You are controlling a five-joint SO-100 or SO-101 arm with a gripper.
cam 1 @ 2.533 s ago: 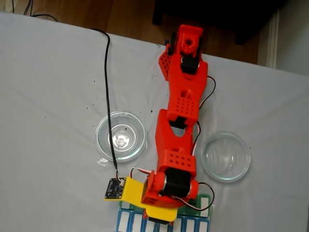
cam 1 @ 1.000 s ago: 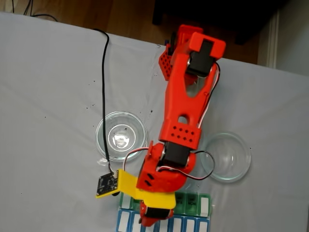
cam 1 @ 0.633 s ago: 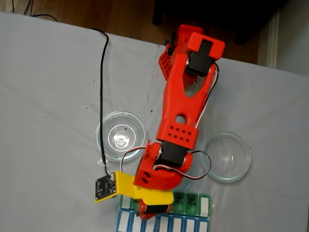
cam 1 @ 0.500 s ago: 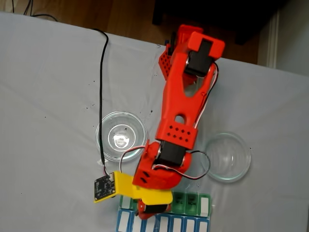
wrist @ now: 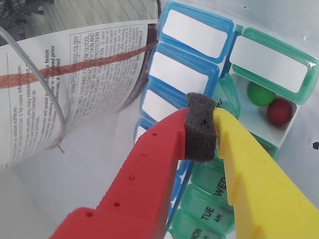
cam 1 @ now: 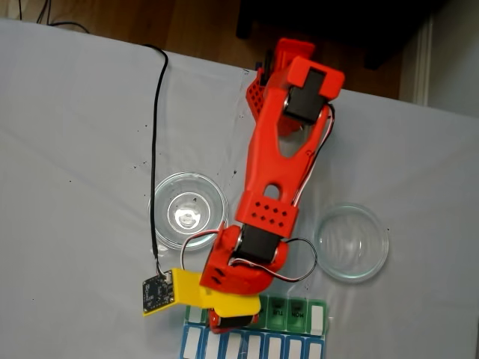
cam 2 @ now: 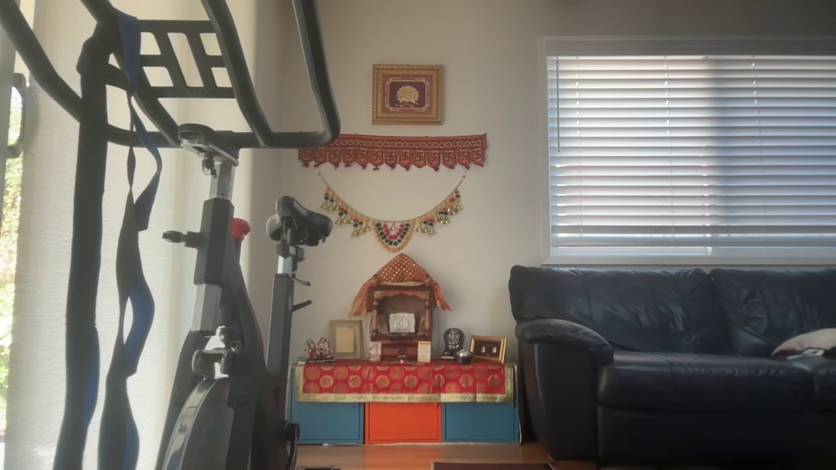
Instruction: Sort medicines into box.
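Two pills show in the wrist view, one green pill [wrist: 260,93] and one dark red pill [wrist: 279,111], lying side by side and nearly touching in a single open white compartment of the pill organizer [wrist: 199,50]. That organizer sits at the bottom edge of the white tablecloth [cam 1: 75,149] in the fixed view [cam 1: 299,318], partly under the arm's wrist. In the wrist view it has a blue row with at least four white-faced lids and a green row beside it; three closed green lids read "WED", "TUE AM" and a partly cut-off "MON". The gripper [wrist: 200,130] hangs just above the organizer, its red finger [wrist: 149,169] and yellow finger [wrist: 249,169] pressed together on a dark foam pad [wrist: 200,127] fixed between their tips, with no pill seen between them. A can with a wire handle and a printed label with fine text and a red stripe stands left of the organizer in the wrist view; the lines are too small to read with confidence. In the fixed view, two clear glass dishes rest on the cloth, one dish [cam 1: 187,210] left of the arm [cam 1: 281,149] and another dish [cam 1: 352,241] right of it, both well apart from each other. A black cable [cam 1: 159,134] runs from the cloth's top edge down to a small camera board [cam 1: 156,293] on the wrist.
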